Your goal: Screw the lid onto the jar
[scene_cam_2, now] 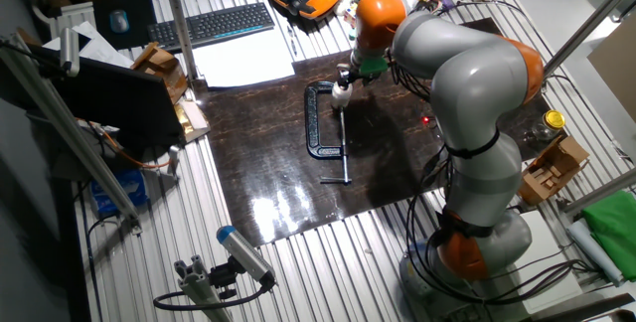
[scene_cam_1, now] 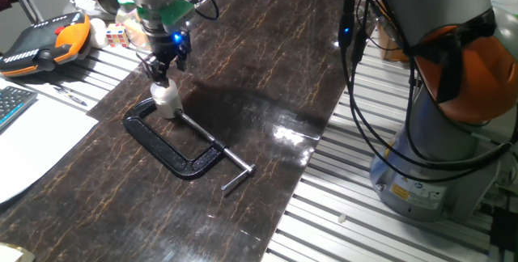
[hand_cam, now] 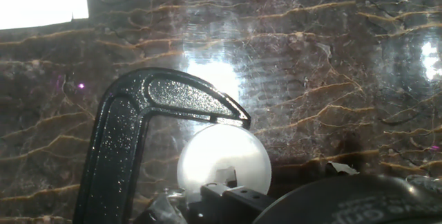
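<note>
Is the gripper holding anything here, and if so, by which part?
It cannot be told. The gripper sits directly on top of the jar standing in the C-clamp, but no view shows whether its fingers grip the lid.

I see a black C-clamp (scene_cam_1: pixel 174 145) lying on the dark marbled mat (scene_cam_1: pixel 267 76); a keyboard (scene_cam_2: pixel 211 26) sits beyond.

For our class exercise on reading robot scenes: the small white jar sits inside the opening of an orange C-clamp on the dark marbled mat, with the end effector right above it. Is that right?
Not quite. The C-clamp is black, not orange, as one fixed view and the hand view show. The rest stands: the jar sits in its opening on the dark marbled mat, with the end effector right above it.
</note>
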Robot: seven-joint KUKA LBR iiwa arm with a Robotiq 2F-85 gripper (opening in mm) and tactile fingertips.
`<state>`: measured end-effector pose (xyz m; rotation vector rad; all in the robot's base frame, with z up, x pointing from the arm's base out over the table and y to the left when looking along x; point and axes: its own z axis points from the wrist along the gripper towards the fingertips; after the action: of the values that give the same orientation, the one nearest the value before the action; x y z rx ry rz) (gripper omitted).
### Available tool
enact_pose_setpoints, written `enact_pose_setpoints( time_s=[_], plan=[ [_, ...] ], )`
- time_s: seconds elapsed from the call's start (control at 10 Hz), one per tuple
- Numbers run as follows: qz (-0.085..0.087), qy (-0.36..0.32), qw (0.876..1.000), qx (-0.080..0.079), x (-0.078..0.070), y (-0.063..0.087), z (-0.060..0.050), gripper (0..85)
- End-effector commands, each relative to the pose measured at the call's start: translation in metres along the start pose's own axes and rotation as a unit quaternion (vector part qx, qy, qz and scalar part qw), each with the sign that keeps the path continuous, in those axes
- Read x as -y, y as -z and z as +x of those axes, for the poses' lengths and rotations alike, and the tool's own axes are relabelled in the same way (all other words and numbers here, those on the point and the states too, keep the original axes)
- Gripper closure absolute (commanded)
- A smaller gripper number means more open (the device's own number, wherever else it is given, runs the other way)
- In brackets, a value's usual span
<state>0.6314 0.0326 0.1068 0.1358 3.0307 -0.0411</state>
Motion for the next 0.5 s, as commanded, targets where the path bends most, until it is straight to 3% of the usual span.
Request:
enact_pose_setpoints(
  time_s=[0.0, 0.4],
  plan=[
    [-0.001, 0.000, 1.000, 0.000, 0.000, -0.001, 0.000, 19.0],
    [-0.001, -0.010, 1.000, -0.002, -0.011, 0.011, 0.003, 19.0]
  ],
)
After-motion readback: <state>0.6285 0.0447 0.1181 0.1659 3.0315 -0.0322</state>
